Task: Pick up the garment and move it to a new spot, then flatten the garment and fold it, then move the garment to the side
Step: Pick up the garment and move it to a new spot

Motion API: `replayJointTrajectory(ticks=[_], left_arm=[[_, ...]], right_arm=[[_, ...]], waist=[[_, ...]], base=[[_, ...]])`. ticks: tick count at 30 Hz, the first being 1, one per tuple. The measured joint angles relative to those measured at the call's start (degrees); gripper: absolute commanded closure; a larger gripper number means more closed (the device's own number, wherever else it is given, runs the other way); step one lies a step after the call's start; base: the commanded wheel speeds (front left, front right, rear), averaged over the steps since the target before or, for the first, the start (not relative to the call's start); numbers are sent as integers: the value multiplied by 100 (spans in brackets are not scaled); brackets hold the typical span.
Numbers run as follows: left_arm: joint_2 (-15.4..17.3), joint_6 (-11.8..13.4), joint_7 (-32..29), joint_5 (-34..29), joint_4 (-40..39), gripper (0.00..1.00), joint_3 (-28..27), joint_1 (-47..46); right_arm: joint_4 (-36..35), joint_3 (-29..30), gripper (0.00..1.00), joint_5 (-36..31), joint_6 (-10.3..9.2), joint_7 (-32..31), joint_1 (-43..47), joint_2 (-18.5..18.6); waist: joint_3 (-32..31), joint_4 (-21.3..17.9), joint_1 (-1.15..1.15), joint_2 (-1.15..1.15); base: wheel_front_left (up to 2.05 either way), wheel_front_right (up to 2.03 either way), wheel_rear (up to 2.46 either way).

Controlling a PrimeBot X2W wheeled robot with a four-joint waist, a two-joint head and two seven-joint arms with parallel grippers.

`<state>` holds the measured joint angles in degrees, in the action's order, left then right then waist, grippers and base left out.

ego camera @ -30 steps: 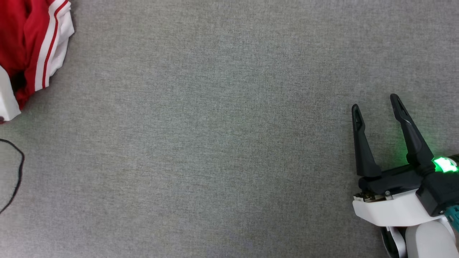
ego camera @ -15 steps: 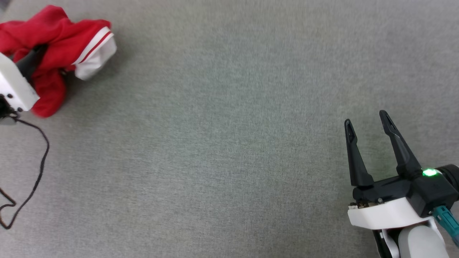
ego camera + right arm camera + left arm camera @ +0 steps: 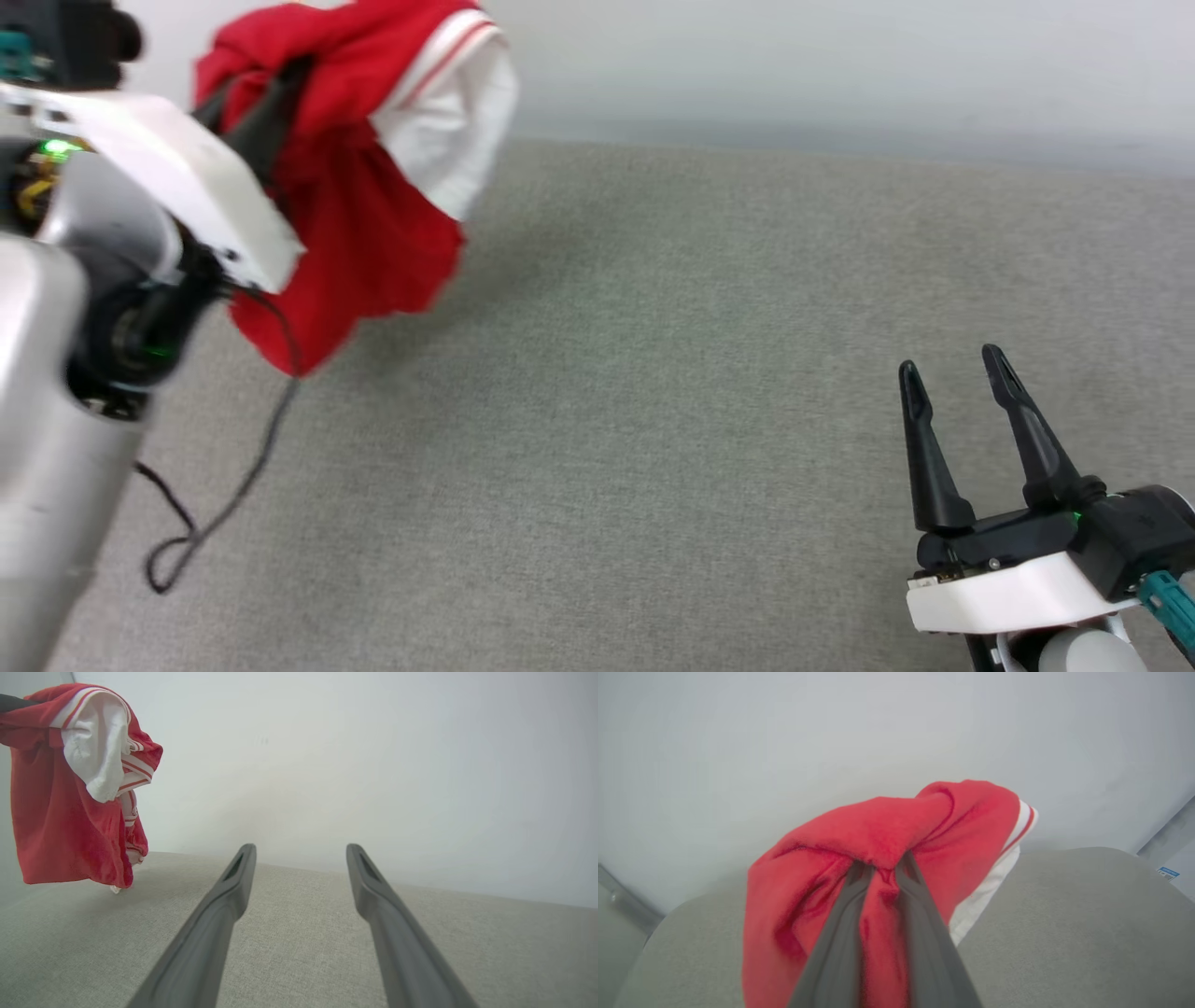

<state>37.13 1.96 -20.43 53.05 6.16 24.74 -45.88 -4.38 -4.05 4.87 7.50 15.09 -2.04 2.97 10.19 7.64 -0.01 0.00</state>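
Head view first: how many garments do you count?

One. A single red garment [image 3: 373, 233], bunched up and lifted at the upper left, with one white sleeve showing and one thin red stripe along the cuff.

What has hold of it?

The left pincer [image 3: 880, 872]. In the left wrist view its two dark fingers [image 3: 840, 933] stand almost together, a fold of the red cloth pinched between them and the rest of the cloth draped over and around their tips.

Does the garment reach the desk [image 3: 653, 420]?

Most of it hangs above the grey cloth-covered desk. In the right wrist view the lowest corner comes down close to the surface, and I cannot tell whether it touches.

And the other pincer?

There are two pincers in all. The right pincer [image 3: 952, 364] sits at the lower right, well apart from the garment. Its two fingers are spread wide with nothing between them, only bare desk beyond.

Anything else on the desk?

One thin black cable [image 3: 233, 485], which runs down from the left arm and ends in a loop lying on the grey cloth. Behind the desk is one plain pale wall [image 3: 840, 65].

Is the picture sharp?

The left arm and the garment are somewhat blurred in the head view.
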Motion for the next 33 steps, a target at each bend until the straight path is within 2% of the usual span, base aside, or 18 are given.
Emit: replayJointTrajectory(ticks=[4, 9, 12, 14, 19, 20, 21, 24, 28, 29, 30, 33], left_arm=[[-331, 241, -4, -136, -458, 100, 296, 182], [-965, 466, 163, -307, -764, 100, 802, 503], [-1349, 513, 301, -457, -693, 100, 1209, 788], [-1648, 493, 357, -501, -539, 100, 1532, 1004], [-2169, 192, 392, -642, 114, 100, 2442, 1576], [-2247, 145, 390, -654, 253, 89, 2570, 1678], [-2319, 101, 390, -669, 382, 0, 2710, 1767], [-2553, -45, 515, -761, 686, 0, 3014, 1937], [-2660, -44, 1024, -818, 784, 0, 2887, 2002], [-2654, -29, 1189, -862, 786, 0, 2826, 2000], [-2551, 68, 1746, -968, 754, 0, 2531, 1973], [-2325, 219, 2292, -1157, 720, 0, 2229, 1912]], right_arm=[[-15, 101, 0, 130, 0, 0, 93, 0], [-21, 190, 0, 227, 0, 0, 230, 0], [-34, 177, 0, 267, 0, 0, 230, 0], [-47, 188, 0, 283, 0, 0, 228, 0], [-24, 148, 0, 339, 0, 0, 221, 0], [-19, 133, 0, 341, 0, 0, 222, -1], [-18, 135, 0, 339, 0, 0, 225, -2], [-8, 190, 0, 328, 0, 0, 270, -1], [20, 234, 0, 297, 0, 0, 383, -1], [20, 238, 0, 281, 0, 0, 407, -1], [20, 261, 0, 260, 0, 0, 480, -3], [7, 313, 0, 244, 0, 0, 533, -3]], waist=[[-194, -175, 0, 0], [-341, -425, 0, 0], [-363, -583, 0, 0], [-360, -693, 0, 0], [-345, -963, 0, 0], [-347, -1008, 1, 0], [-352, -1046, 0, 0], [-409, -1098, 0, 0], [-513, -1034, 0, 0], [-547, -1007, 0, 0], [-651, -902, 1, 0], [-774, -768, 1, 0]], base=[[0, 0, 0], [0, 0, 0], [0, 0, 0], [0, 0, 0], [0, 0, 0], [0, 0, 0], [0, 0, 0], [0, 0, 0], [0, 0, 0], [0, 0, 0], [0, 0, 0], [0, 0, 0]])
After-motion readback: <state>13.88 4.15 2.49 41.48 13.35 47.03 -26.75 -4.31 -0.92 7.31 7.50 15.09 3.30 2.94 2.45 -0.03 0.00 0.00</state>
